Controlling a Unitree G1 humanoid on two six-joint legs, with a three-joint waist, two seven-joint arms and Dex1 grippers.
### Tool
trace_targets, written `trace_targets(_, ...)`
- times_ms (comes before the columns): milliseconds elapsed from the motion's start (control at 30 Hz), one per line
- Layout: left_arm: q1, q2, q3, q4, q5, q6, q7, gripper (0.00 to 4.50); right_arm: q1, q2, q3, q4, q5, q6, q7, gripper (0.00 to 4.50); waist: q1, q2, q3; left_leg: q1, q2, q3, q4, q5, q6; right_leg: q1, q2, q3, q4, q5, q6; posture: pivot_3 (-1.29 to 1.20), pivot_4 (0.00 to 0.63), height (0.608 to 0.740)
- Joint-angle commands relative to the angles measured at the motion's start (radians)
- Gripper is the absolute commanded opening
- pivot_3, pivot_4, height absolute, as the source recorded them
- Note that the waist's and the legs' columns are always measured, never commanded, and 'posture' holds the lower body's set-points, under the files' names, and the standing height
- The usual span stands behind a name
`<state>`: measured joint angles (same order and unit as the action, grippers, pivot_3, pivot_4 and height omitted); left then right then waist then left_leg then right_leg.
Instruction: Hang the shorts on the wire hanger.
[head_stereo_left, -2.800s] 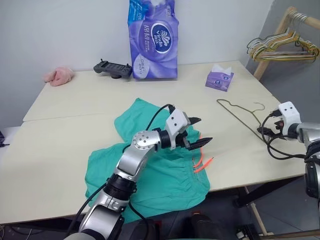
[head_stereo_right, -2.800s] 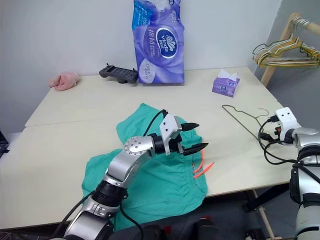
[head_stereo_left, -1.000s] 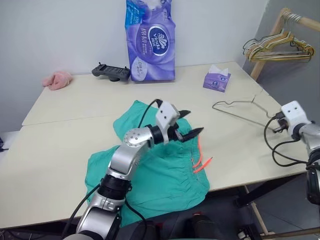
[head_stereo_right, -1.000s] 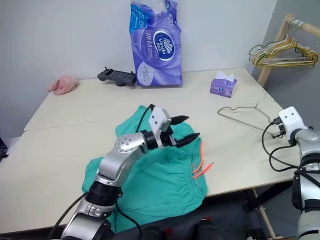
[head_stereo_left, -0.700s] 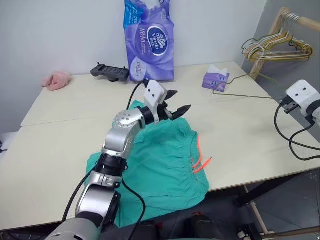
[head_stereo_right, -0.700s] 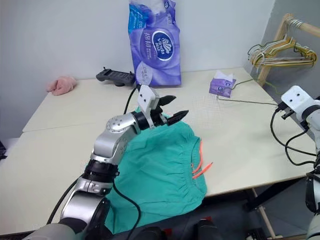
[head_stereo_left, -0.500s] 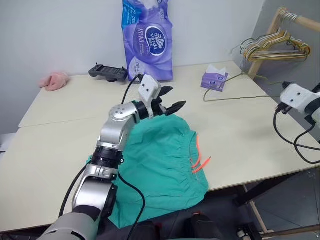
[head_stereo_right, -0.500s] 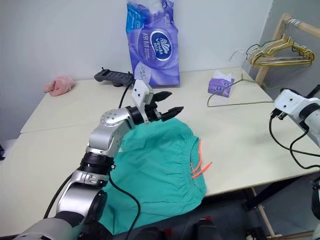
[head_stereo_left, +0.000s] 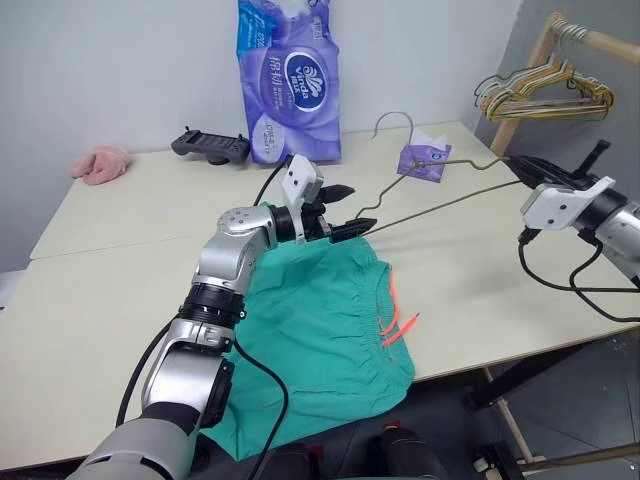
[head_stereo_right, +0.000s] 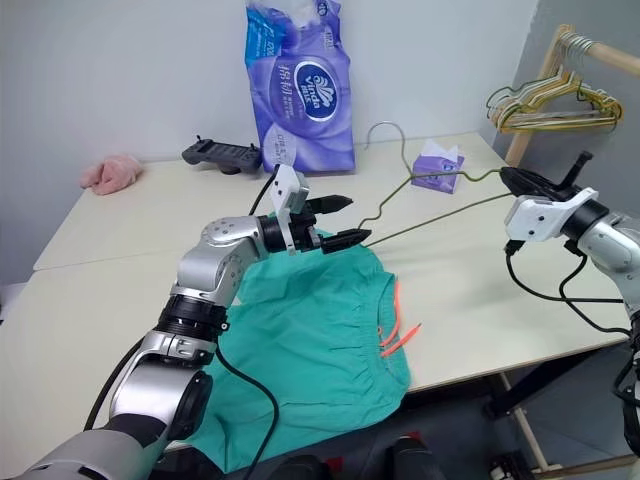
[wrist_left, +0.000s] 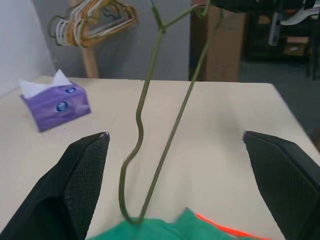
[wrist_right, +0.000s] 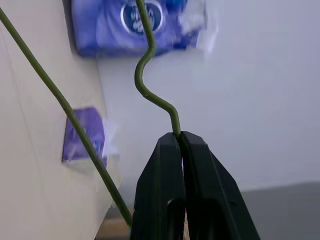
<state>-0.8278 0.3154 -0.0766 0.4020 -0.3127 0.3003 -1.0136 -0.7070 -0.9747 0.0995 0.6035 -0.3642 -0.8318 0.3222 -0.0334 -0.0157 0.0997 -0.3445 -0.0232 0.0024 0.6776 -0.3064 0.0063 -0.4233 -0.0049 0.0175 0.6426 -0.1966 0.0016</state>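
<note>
I have the wire hanger (head_stereo_left: 440, 195) off the table and in the air, held at its right end by my right gripper (head_stereo_right: 515, 180). Its fingers are pressed together on the wire, which the right wrist view confirms: the two black fingers (wrist_right: 170, 200) meet around the thin olive strand. The hanger's long axis runs roughly level across the scene from right to left, sloping slightly down toward the left. Its hook (head_stereo_left: 388, 122) stands up near the middle of the scene, in front of the purple tissue box (head_stereo_left: 425, 158). The hanger's far-left corner reaches the far edge of the shorts (head_stereo_left: 320, 320), between the fingers of my left gripper (head_stereo_left: 338, 210).

The left gripper is spread wide, pointing right, with the wire passing through the gap; in the left wrist view the wire runs between the two fingers (wrist_left: 82, 170) without touching either. I cannot tell whether the wire's tip touches the fabric.

The shorts lie flat on the near part of the table (head_stereo_left: 120, 260), waistband to the right, orange drawstring (head_stereo_left: 395, 325) trailing at the near right edge.

The tissue box, far right, has a white tissue standing out of its top. A large purple pack of tissue rolls (head_stereo_left: 290, 80) stands at the far edge, beside a black controller (head_stereo_left: 208, 146). A pink cloth (head_stereo_left: 98, 163) lies far left. A bunch of hangers (head_stereo_left: 545, 95) hangs on a wooden rack at far right.
</note>
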Motion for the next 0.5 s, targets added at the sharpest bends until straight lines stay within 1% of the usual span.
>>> trace_targets(33,-0.025,0.028,-0.006,-0.018,0.017,-0.009,-0.019,4.48,-0.012,0.003,-0.024,-0.08,0.035,0.0,0.02,0.0,0.0,0.0,0.0,0.0,0.0,0.0,0.0,0.0,0.0,0.0,0.0,0.0,0.0,0.0,0.0,-0.05,0.016,0.74)
trace_targets(333,-0.049,0.062,-0.039,0.048,0.075,-0.044,-0.077,4.48,-0.046,0.034,-0.033,-0.183,0.06,0.009,0.062,0.0,0.0,0.0,0.0,0.0,0.0,0.0,0.0,0.0,0.001,0.0,0.0,0.0,0.0,0.0,0.0,-0.05,0.023,0.74)
trace_targets(500,-0.031,0.064,-0.06,0.025,0.083,-0.029,-0.11,4.48,-0.054,0.044,-0.034,-0.217,0.08,0.03,0.091,0.0,0.001,0.0,0.0,0.0,0.0,0.0,0.0,-0.001,0.001,0.0,0.0,0.0,0.0,0.0,0.0,-0.05,0.031,0.74)
